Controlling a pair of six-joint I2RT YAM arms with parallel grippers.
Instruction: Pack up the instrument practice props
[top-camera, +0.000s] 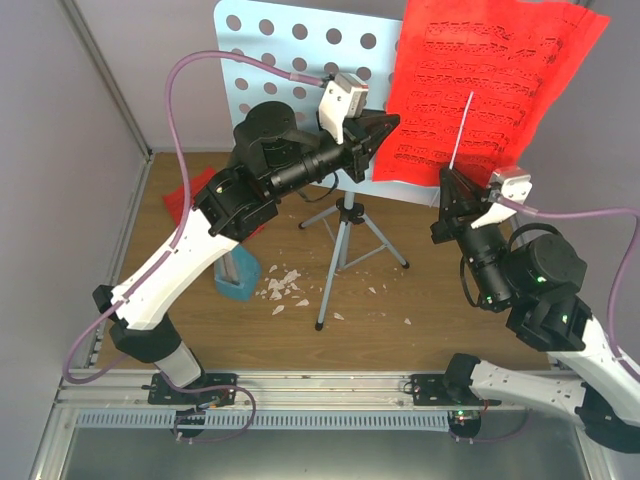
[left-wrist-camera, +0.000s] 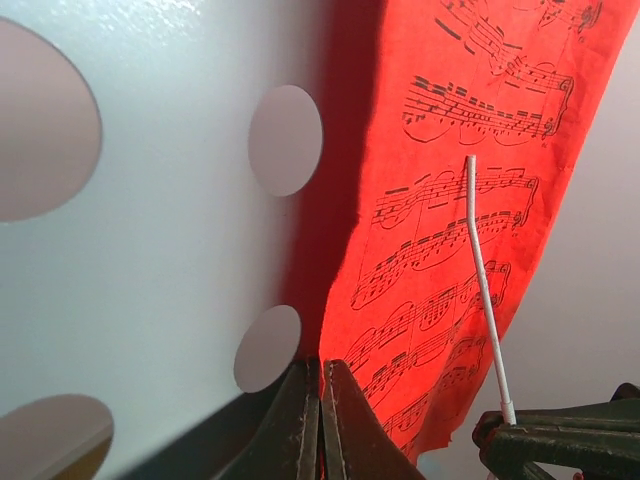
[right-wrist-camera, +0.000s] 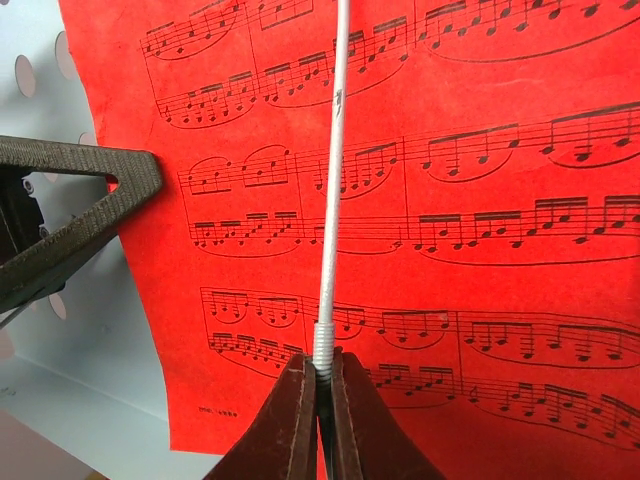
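Note:
The pale-blue music stand (top-camera: 270, 60) stands at the back on its tripod legs (top-camera: 345, 235). A red sheet-music page (top-camera: 490, 80) hangs at the plate's right side. My left gripper (top-camera: 388, 128) is shut on the page's lower left edge; the left wrist view shows this gripper (left-wrist-camera: 321, 372), the page (left-wrist-camera: 450, 200) and the plate (left-wrist-camera: 150, 250). My right gripper (top-camera: 447, 175) is shut on the ribbed end of a thin white stick (top-camera: 461, 130) in front of the page (right-wrist-camera: 500, 280); the right wrist view shows both the gripper (right-wrist-camera: 323, 362) and the stick (right-wrist-camera: 333, 200). A small blue box (top-camera: 237, 278) sits on the table. The clear triangular piece is out of view.
Another red page (top-camera: 185, 195) lies at the left, partly under my left arm. Small white scraps (top-camera: 285, 288) are scattered near the tripod. Grey walls close in the left and back. A metal rail (top-camera: 320, 390) runs along the near edge.

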